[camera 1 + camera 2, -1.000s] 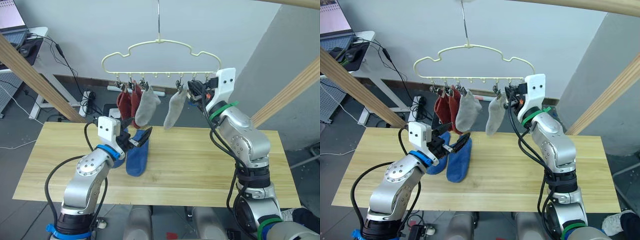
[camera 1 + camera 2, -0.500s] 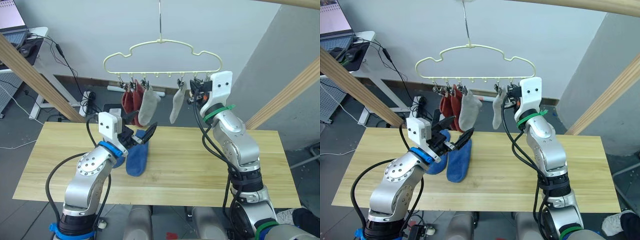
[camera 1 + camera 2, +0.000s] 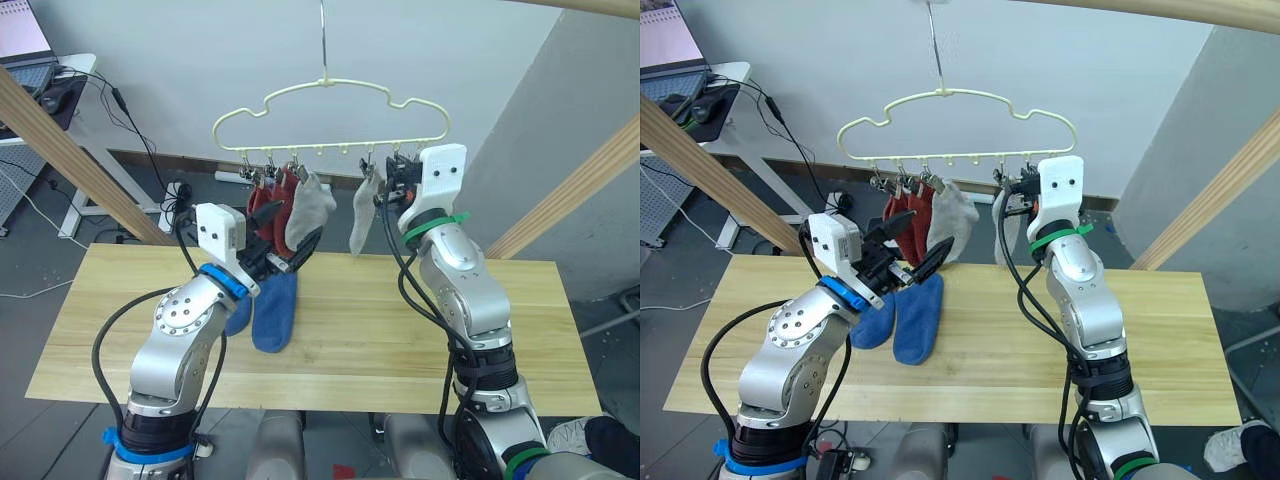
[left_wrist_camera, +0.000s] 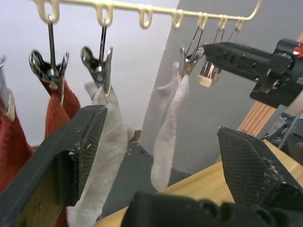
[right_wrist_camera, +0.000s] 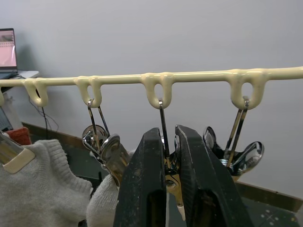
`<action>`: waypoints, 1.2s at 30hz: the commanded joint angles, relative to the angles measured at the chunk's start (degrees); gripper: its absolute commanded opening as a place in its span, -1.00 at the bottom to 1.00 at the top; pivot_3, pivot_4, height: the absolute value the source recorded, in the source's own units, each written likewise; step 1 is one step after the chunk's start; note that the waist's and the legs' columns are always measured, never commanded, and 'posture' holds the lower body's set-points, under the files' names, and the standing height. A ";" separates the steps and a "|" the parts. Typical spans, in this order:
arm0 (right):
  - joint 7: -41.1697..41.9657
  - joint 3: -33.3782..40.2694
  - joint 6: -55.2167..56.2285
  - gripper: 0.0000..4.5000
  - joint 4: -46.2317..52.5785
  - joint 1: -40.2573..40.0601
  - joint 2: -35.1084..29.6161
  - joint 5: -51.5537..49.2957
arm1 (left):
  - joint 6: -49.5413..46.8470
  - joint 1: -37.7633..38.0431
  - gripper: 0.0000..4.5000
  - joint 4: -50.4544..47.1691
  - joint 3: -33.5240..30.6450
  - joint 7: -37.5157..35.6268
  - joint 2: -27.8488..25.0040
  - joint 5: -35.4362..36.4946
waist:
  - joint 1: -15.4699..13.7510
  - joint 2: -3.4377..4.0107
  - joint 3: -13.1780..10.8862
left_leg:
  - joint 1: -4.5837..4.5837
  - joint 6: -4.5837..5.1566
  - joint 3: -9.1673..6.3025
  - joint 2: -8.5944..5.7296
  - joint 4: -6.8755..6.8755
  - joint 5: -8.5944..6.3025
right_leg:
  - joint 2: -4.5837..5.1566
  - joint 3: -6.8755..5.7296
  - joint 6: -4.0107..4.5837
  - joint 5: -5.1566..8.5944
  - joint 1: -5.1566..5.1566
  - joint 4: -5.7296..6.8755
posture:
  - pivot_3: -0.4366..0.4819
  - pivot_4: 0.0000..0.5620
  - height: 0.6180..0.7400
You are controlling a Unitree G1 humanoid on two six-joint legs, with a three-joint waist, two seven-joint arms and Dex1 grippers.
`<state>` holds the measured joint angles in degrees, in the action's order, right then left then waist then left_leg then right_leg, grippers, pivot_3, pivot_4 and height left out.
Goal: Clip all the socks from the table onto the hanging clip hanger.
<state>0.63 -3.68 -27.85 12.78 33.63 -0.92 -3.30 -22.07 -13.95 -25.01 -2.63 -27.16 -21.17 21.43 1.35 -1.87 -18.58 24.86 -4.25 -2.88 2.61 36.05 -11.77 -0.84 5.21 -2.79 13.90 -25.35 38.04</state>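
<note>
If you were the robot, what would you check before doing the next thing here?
1. Socks already hung: two rust red socks and two grey socks on the clip hanger. Ok.
2. Socks left: two blue socks flat on the table. Not ok, not yet hung.
3. Left gripper free to pick: open, holding nothing. Ok.
4. Right gripper on a clip: closed around it. Ok.
5. Is that clip pressed open? Cannot tell.

four socks [image 3: 300, 205] on clip hanger [image 3: 330, 110], two socks [image 3: 268, 312] on table [image 3: 400, 330]
</note>
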 commanded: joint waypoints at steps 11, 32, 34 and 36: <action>-1.69 -0.40 -0.06 -0.22 2.34 -0.72 0.94 1.65 | 0.40 -0.48 0.88 -2.56 0.10 -0.72 -0.33 1.10 | 0.09 0.00 0.00 | 0.00 0.00 0.01 0.00 0.00 0.00 | 0.00 0.01 0.00 0.00 -0.01 0.00 | 0.14 0.07 1.00; -3.80 0.26 -0.19 -0.22 2.93 0.03 5.28 1.75 | 0.07 -0.09 0.88 -3.29 0.51 -0.48 -0.01 1.08 | 0.12 0.00 0.00 | 0.00 0.00 0.00 0.00 0.00 0.00 | 0.00 0.01 0.00 0.00 -0.01 0.01 | 0.15 0.11 1.00; -3.84 0.32 -0.15 -0.22 3.03 0.11 5.40 1.65 | 0.04 0.01 0.88 -3.52 0.58 -0.34 0.07 1.10 | 0.11 0.00 0.00 | 0.00 0.00 0.00 0.00 0.00 0.00 | 0.00 0.00 0.00 0.00 -0.01 0.01 | 0.15 0.11 1.00; -3.88 0.44 0.02 -0.22 3.03 0.24 5.57 1.49 | 0.00 -0.21 0.88 -3.65 0.47 -0.22 0.22 1.37 | 0.12 0.00 0.00 | 0.00 0.00 0.00 0.00 0.00 0.00 | 0.00 0.00 0.00 0.00 -0.01 0.01 | 0.15 0.11 1.00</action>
<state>-3.31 -3.42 -29.39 12.77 32.68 4.19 -1.47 -22.20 -14.11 -25.29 -2.05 -27.59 -21.10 21.82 1.46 -1.87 -18.58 24.86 -4.25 -2.88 2.62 36.05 -11.77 -0.85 5.21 -2.79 13.90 -25.36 38.05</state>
